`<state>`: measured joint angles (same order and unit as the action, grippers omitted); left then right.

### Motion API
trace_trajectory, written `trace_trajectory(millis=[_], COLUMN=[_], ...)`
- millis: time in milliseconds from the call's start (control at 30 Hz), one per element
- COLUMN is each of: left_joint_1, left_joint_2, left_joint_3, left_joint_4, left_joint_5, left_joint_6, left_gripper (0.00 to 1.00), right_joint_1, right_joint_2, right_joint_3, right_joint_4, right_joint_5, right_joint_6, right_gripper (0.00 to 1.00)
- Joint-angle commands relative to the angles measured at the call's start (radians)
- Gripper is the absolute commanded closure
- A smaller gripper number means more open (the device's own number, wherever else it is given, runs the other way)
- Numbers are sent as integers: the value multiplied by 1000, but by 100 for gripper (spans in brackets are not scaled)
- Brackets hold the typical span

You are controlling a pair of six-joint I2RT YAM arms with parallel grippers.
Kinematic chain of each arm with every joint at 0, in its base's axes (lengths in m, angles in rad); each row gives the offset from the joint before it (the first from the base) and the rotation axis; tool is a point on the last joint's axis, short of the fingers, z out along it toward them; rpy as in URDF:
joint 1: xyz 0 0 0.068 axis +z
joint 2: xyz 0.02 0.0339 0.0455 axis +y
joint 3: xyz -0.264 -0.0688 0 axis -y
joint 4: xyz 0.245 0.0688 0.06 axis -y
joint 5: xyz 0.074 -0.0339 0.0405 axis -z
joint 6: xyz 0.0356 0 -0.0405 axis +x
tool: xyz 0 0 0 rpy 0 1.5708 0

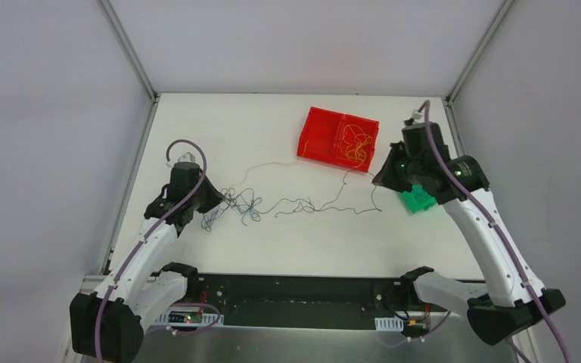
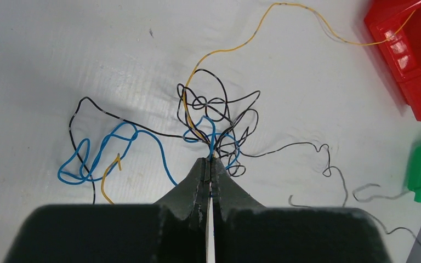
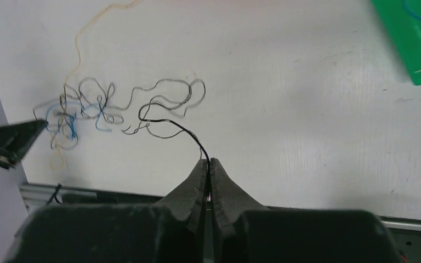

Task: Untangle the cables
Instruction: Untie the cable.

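Cables [image 1: 246, 204]: a knotted clump of blue, dark and yellow wires lies on the white table [image 1: 272, 121], left of centre in the top view. From the clump the run stretches along a left-to-right axis across the middle of the frame. Two lengths of dark wire carry on towards the right side. A yellow strand [image 2: 235, 48] leaves the clump and heads up and right to the red tray [image 1: 319, 121] at upper centre. More yellow wire lies coiled in that tray's right compartment.

Left gripper [image 2: 209, 161]: jaws pressed together at the near edge of the clump. Blue, yellow and dark wires run into the tips, so it has hold of the knot.

Right gripper [image 3: 208, 161]: jaws closed, with the dark wire pinched partway along between the tips. Two lengths of it rise off the table towards them.

Green box [image 1: 417, 200]: on the table at centre right of the top view, just beside the right gripper, partly hidden by the arm
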<state>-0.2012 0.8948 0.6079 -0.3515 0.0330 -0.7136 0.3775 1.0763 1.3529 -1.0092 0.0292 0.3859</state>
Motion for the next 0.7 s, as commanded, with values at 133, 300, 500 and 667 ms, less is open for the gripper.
trace_trajectory(millis=[133,300,500,667], left_joint_1=[6,6,4,-22], left_joint_2=[6,5,37,51], left_joint_3=[78,90,125,163], left_joint_4=[-9,-27,-38,-46], left_joint_5=[46,44,115,121], left_joint_6=[74,98,129,134], left_gripper=[100,100,54,39], right_joint_1=[200,207,227,398], right_joint_2=[91,32,64,200], right_joint_3=[-63,-74,-52,-99], right_joint_4=[-36,-59,-68,26], right_joint_5=[34,185,98,180], right_joint_6=[-41,-2,-48,-42], right_gripper=[100,100,32,7])
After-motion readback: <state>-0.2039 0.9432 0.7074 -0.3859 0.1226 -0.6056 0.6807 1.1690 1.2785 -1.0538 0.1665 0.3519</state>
